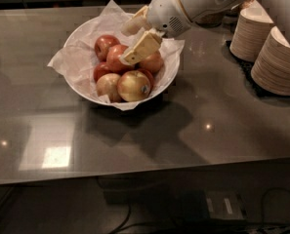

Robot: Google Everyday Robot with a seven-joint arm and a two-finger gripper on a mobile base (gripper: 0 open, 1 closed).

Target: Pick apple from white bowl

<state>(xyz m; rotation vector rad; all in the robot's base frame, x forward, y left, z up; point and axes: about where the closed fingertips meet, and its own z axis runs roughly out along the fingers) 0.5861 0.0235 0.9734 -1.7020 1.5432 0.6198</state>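
The white bowl [88,92], lined with crumpled white paper, stands at the back left of the dark table and holds several apples. The large orange-red apple [115,58] lies near the bowl's middle. A yellower apple with a dark sticker [134,85] lies at the front. My gripper [126,45] hangs over the bowl from the right. It is open, with the lower finger [138,47] lying across the top of the pile just right of the orange-red apple. The upper finger [134,25] is over the bowl's back rim. It holds nothing.
Two stacks of beige paper bowls [276,62] stand at the right on a dark mat. My white arm [193,4] reaches in from the upper right. The table's front edge [144,172] runs along the bottom, with cables on the floor below.
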